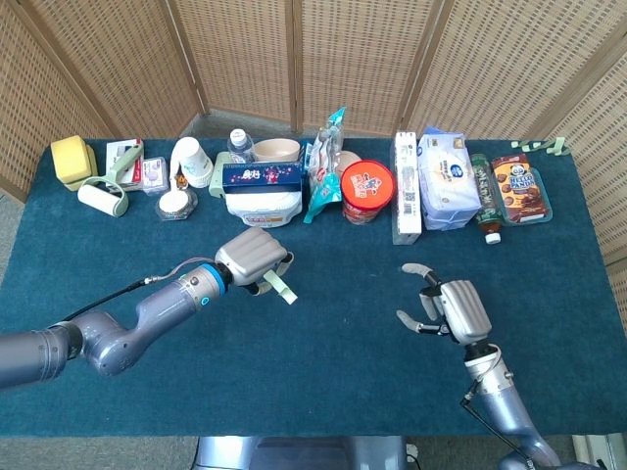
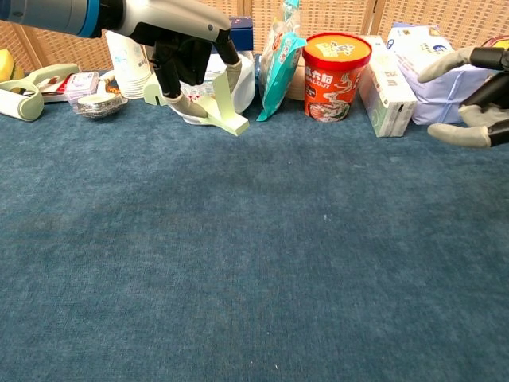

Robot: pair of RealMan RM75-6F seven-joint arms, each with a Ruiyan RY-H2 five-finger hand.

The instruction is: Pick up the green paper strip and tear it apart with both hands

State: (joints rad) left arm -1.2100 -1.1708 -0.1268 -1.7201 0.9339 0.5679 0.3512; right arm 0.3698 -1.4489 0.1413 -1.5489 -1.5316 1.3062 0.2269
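Between the fingers of the left hand (image 2: 191,60), the green paper strip (image 2: 224,103) is pinched near its bend, with one end standing up; its other end sticks out below them, clear of the table (image 2: 254,263). The right hand (image 1: 453,311) is well apart, fingers spread, holding nothing. Advice: bring both hands together, pinch the free end just below the left fingers, then pull apart.

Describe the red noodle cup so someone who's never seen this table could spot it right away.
Look along the row of groceries at the far edge of the blue table. Near its middle stands the noodle cup, between a teal snack bag and a tall white box. It's the only round red tub there.
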